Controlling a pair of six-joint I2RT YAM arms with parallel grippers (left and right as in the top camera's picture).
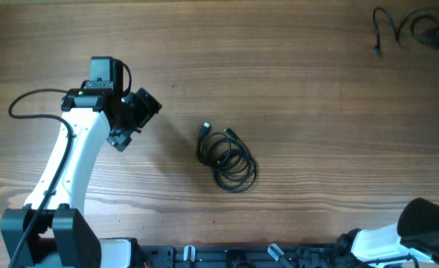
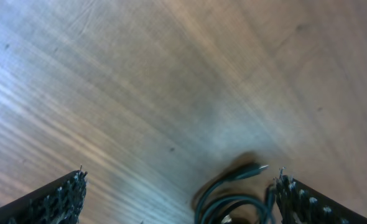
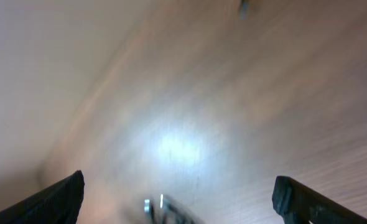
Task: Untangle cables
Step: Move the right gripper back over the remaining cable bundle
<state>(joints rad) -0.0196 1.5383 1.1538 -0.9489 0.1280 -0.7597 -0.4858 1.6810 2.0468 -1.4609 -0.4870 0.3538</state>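
While your left gripper (image 1: pixel 133 123) and right gripper (image 3: pixel 177 194) gaped empty, the cables (image 1: pixel 228 158) looked limp and light — your best hold was near a plug (image 1: pixel 205 129).

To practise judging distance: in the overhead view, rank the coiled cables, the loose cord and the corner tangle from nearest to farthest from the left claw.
From the left claw:
1. Coiled cables, centre, to its right.
2. Loose cord, upper right.
3. Corner tangle, far upper-right edge.
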